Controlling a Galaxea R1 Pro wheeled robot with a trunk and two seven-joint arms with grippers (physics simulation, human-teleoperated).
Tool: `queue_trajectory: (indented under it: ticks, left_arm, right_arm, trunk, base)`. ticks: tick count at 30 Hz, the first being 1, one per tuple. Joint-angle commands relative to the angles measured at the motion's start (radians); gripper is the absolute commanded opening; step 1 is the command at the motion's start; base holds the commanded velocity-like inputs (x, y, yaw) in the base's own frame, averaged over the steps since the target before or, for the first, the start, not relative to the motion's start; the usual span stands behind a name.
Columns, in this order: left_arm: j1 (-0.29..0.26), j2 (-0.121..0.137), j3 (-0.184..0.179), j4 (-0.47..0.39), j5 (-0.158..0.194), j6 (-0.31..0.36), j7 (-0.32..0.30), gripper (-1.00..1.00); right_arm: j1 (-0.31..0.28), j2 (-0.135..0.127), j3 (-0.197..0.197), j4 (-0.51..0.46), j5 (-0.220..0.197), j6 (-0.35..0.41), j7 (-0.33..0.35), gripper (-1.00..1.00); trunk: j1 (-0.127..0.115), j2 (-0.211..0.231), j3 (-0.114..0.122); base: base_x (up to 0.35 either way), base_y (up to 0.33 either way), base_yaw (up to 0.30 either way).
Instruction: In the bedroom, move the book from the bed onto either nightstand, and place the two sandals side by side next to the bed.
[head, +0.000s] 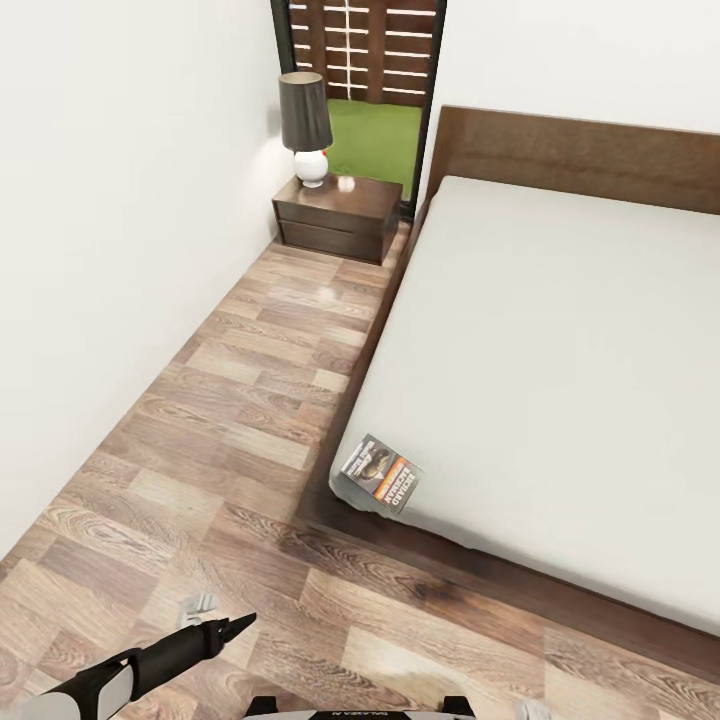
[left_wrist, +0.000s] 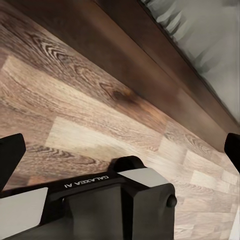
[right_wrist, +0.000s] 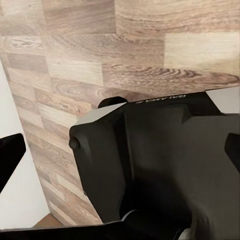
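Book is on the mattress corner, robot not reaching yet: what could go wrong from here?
1. The book lies at the very corner of the mattress, so a nudge could likely push it onto the floor.
2. The lamp takes up part of the nightstand top, so setting the book down there may bump it.

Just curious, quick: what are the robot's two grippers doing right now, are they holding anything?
Left gripper: open, fingers spread wide, holding nothing, over the wood floor by the bed frame.
Right gripper: open, holding nothing.
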Motion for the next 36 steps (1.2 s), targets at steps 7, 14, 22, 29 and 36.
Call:
queue_trajectory:
  ticks: [7, 14, 22, 29, 36]
  left_arm:
    - [0.000, -0.003, 0.007, 0.001, -0.008, -0.005, -0.004, 1.00]
    - [0.000, -0.003, 0.007, 0.001, -0.008, -0.005, -0.004, 1.00]
    - [0.000, -0.004, 0.007, 0.000, -0.007, -0.005, -0.004, 1.00]
    - [0.000, -0.003, 0.009, -0.002, -0.006, -0.005, -0.002, 1.00]
    - [0.000, -0.003, 0.041, -0.004, 0.025, -0.002, -0.006, 1.00]
  right_arm:
    - [0.000, 0.008, 0.008, 0.006, -0.006, -0.007, -0.001, 1.00]
    - [0.000, 0.024, 0.007, -0.005, -0.005, -0.025, -0.005, 1.00]
    - [-0.002, 0.125, 0.005, -0.200, -0.007, -0.027, -0.062, 1.00]
    - [-0.002, 0.142, 0.002, -0.345, -0.013, -0.026, -0.128, 1.00]
    - [-0.002, 0.142, -0.004, -0.474, -0.019, -0.015, -0.130, 1.00]
  trunk:
    - [0.000, -0.001, -0.001]
    - [0.000, -0.001, -0.001]
    - [0.000, -0.001, -0.001]
    - [0.000, -0.001, -0.001]
    - [0.000, -0.001, -0.001]
  base:
    - [0.000, 0.000, 0.000]
    - [0.000, 0.000, 0.000]
    - [0.000, 0.000, 0.000]
    - [0.000, 0.000, 0.000]
    - [0.000, 0.000, 0.000]
